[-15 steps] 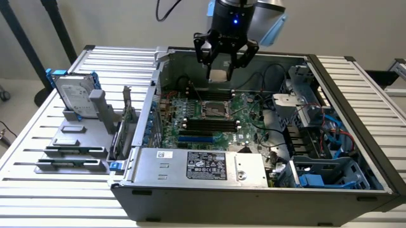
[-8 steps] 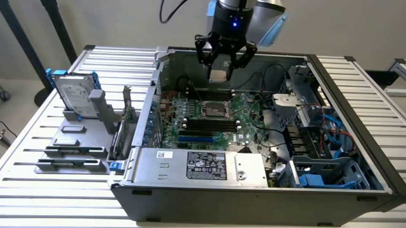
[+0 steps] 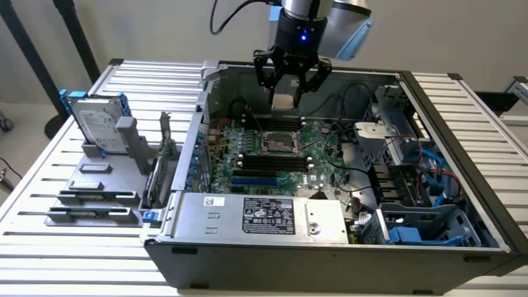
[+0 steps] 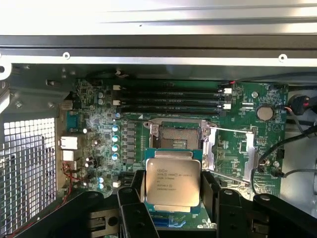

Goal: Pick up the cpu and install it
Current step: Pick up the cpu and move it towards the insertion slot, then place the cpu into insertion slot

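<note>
Gripper point(image 3: 291, 86) clamped on the cpu point(image 4: 172, 181) — hanging over the motherboard point(image 3: 318, 176), near the case's point(image 3: 330, 257) far edge, socket point(image 4: 177, 133) close by.

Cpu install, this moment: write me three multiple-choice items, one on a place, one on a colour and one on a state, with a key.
1. Where is the cpu?
A) on the floor
B) between the fingers of the gripper, above the motherboard
C) in a person's hand

2. What colour are the side rails of the hard drive?
A) red
B) yellow
C) blue

3. What state is the socket in?
A) empty
B) holding a chip
C) covered by a cooler

Key:
1 B, the fingers clamp the chip's edges over the board.
2 C, blue strips flank the upright drive.
3 A, its bare contact field shows, with no chip in it.
</note>
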Tool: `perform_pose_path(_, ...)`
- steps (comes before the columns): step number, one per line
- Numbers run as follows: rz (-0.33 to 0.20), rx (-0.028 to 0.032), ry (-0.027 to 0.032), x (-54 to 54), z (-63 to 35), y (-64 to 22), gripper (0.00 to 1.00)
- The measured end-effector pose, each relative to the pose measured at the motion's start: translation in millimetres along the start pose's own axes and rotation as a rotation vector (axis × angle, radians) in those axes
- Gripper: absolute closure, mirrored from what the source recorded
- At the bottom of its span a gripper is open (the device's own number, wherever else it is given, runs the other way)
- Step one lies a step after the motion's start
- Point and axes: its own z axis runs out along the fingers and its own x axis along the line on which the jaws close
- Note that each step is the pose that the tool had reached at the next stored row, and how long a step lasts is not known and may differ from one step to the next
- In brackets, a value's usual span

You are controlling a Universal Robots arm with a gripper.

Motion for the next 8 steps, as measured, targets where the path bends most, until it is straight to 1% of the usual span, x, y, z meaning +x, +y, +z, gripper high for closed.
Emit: perform_pose_path(8, 0.000, 0.0000, 0.0000, 0.0, 0.0, 0.0, 0.45)
